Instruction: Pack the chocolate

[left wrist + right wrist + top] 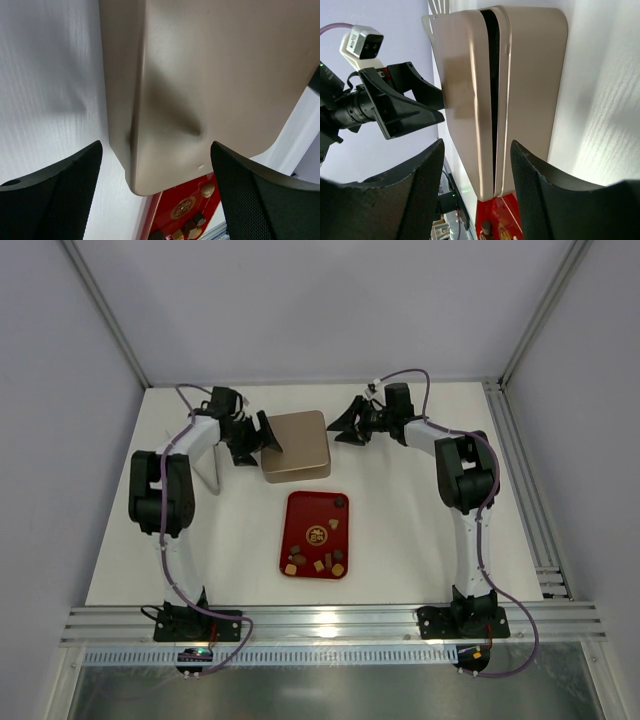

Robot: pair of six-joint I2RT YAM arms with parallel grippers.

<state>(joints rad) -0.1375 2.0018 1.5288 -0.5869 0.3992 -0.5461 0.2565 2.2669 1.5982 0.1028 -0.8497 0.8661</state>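
the red tray lies on the white tabletop midway between the two arm bases, its long axis running near to far, the far end leaning slightly right. on it sits the chocolate: loose brown and tan pieces, most bunched at the near end, a few around the middle, and one dark round piece alone at the far right corner. they point no common way. just beyond the tray is the golden tin, its lid on with a dark slit showing above the base; its contents are hidden. the left gripper is spread wide at the tin's left edge, and the right gripper is about half open off its far right corner.
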